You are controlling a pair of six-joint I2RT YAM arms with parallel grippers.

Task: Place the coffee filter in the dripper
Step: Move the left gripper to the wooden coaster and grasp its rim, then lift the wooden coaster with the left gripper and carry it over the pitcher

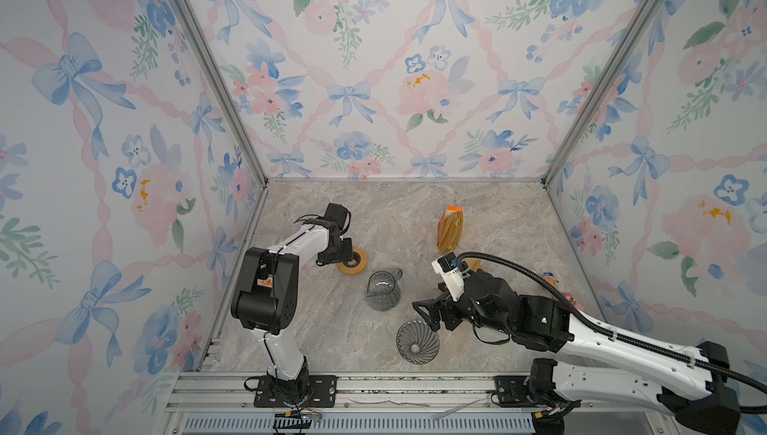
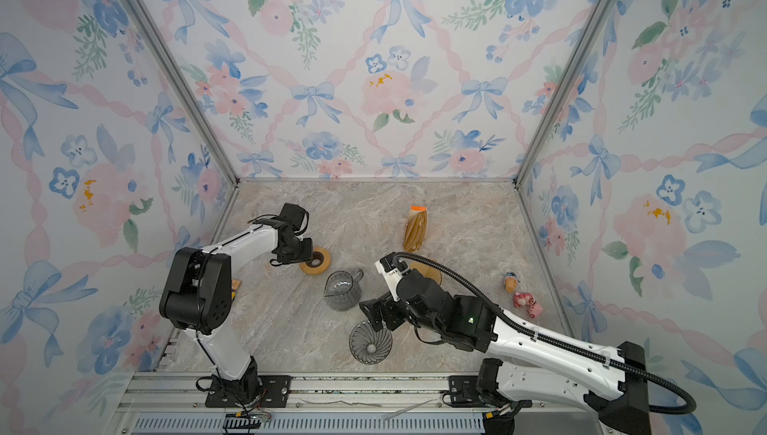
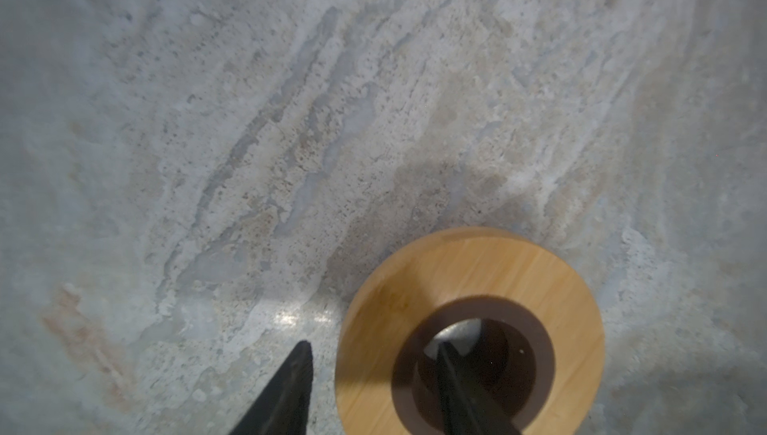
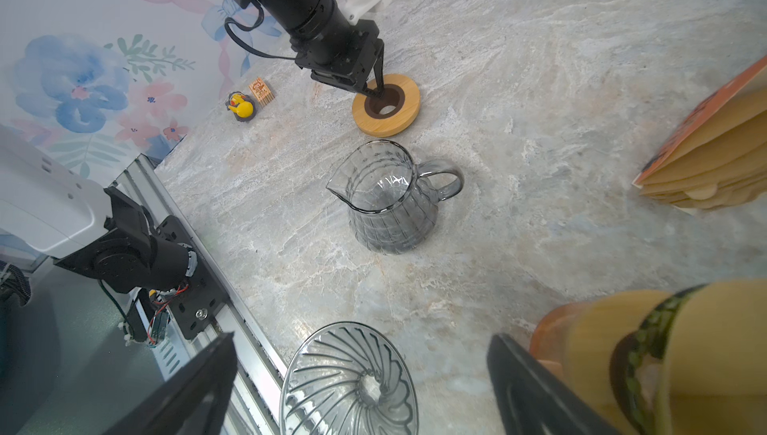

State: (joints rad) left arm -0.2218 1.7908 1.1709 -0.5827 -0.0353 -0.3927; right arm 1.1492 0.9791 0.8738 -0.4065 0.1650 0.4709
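The dripper [image 1: 417, 341] [image 2: 370, 342] is a clear ribbed glass cone lying near the table's front edge. My right gripper [image 1: 427, 313] [image 4: 361, 370] hangs well above it, open wide; in the right wrist view the dripper [image 4: 348, 383] sits between the two fingers, untouched. The coffee filters [image 1: 450, 229] [image 2: 415, 227] [image 4: 714, 142] are brown papers in an orange-topped pack at the back right. My left gripper [image 1: 346, 259] [image 3: 373, 345] is open astride a wooden ring [image 1: 353, 261] [image 3: 469, 279]: one finger is in its dark hole, the other outside with a gap.
A grey glass carafe [image 1: 382, 289] [image 4: 390, 200] stands between ring and dripper. A tan round wooden piece [image 2: 429, 271] lies partly under my right arm. Small toys [image 2: 523, 303] sit at the right, a rubber duck [image 4: 240, 106] by the left wall. A metal rail [image 1: 373, 385] borders the front.
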